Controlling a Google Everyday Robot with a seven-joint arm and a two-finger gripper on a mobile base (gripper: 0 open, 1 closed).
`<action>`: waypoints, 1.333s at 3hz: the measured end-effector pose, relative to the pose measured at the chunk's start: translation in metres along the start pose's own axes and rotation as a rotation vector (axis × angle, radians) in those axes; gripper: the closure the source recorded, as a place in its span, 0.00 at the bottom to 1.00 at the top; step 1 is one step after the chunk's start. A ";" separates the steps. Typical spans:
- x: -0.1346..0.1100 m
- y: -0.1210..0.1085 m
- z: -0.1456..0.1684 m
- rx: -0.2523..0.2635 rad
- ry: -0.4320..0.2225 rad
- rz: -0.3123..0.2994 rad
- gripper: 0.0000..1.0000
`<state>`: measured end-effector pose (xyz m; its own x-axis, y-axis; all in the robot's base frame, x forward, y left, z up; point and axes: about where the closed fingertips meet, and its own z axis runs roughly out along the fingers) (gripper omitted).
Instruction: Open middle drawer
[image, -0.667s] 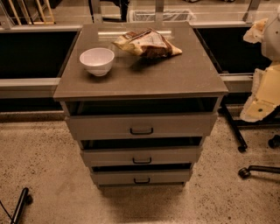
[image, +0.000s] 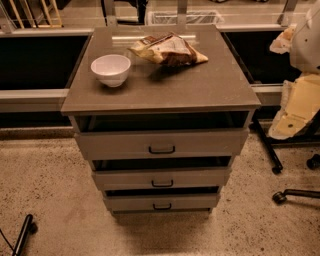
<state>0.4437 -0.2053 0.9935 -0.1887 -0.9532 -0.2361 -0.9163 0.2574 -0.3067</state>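
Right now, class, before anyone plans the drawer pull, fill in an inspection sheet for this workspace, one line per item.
Surface: cabinet top, grey-brown and flat, carrying two things.
Job's things: middle drawer, second of three; small dark handle at centre, nothing touching it; dark gap above its front.
Clutter: white bowl at left; crumpled snack bag behind and to its right, apart from it.
Grippers: gripper at the right edge of view, beside the cabinet, apart from every drawer.
Cables: a thin dark one at the lower left edge.
Surroundings: speckled floor; chair castors at lower right.
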 end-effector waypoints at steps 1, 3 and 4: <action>-0.008 0.018 0.032 -0.059 -0.078 -0.012 0.00; 0.002 0.084 0.147 -0.128 -0.243 0.010 0.00; 0.005 0.088 0.153 -0.121 -0.239 0.008 0.00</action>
<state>0.4165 -0.1629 0.8247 -0.1211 -0.8830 -0.4535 -0.9534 0.2306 -0.1945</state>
